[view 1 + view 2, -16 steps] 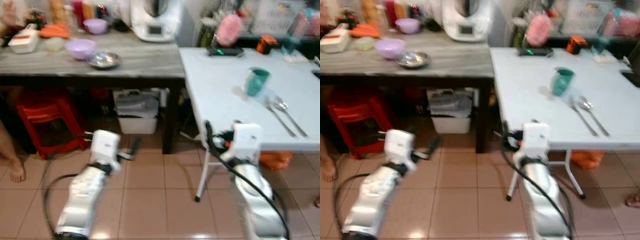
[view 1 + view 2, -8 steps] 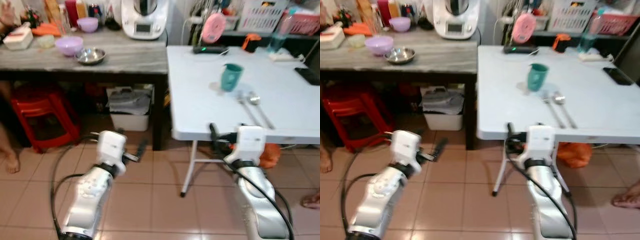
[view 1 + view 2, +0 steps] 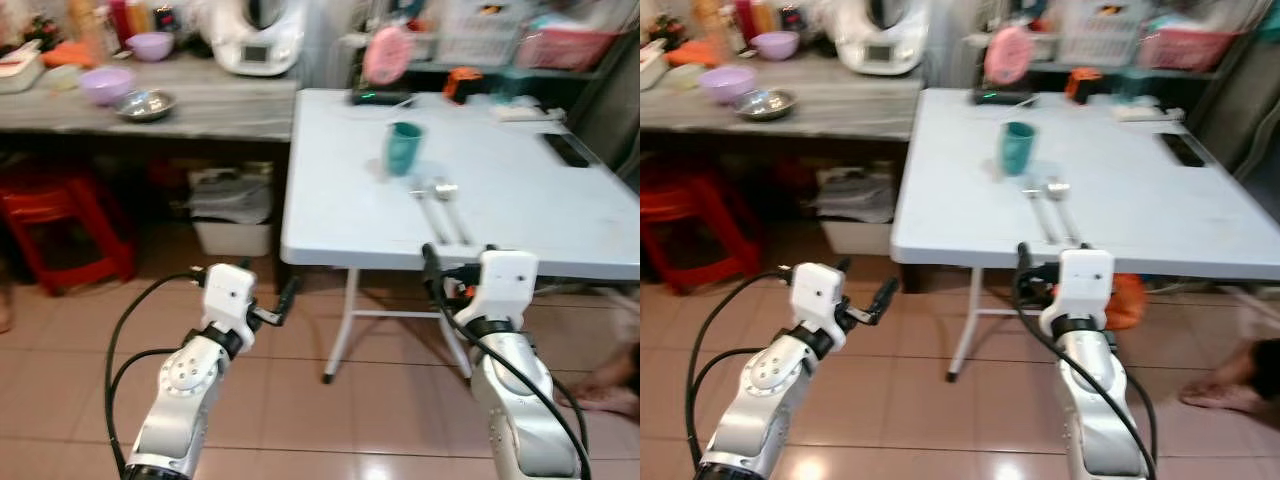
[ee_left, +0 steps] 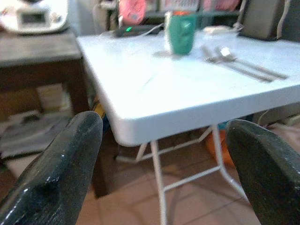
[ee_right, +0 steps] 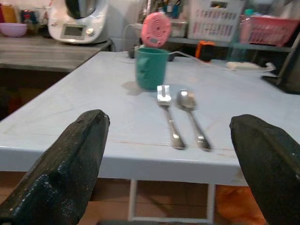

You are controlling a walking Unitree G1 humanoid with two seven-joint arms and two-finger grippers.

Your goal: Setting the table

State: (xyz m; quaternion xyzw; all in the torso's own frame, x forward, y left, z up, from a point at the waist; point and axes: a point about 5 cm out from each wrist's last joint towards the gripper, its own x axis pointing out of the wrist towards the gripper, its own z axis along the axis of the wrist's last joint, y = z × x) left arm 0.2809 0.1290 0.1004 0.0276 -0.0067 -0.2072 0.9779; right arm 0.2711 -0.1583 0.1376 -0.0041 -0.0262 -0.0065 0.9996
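Note:
A teal cup (image 3: 404, 146) stands upright on the white folding table (image 3: 340, 215). A fork (image 5: 167, 112) and a spoon (image 5: 190, 115) lie side by side just in front of the cup. My left gripper (image 3: 288, 293) hangs open over the floor, left of the table's near corner, with nothing between its fingers (image 4: 65, 159). My right gripper (image 3: 430, 262) is open at the table's front edge, level with the tabletop and pointing at the cutlery. Its fingers (image 5: 70, 159) are spread wide and hold nothing.
A grey counter (image 3: 200, 115) to the left carries two purple bowls (image 3: 105, 83), a metal bowl (image 3: 144, 103) and a white appliance (image 3: 250, 40). Under it sit a red stool (image 3: 60, 215) and a box (image 3: 232, 205). A black phone (image 3: 566, 150) lies on the table. A person's foot (image 3: 605, 392) is at the right.
My view has swung to the right, so the white table now sits in the middle and the counter has slid left. Both arms keep the same pose with open fingers.

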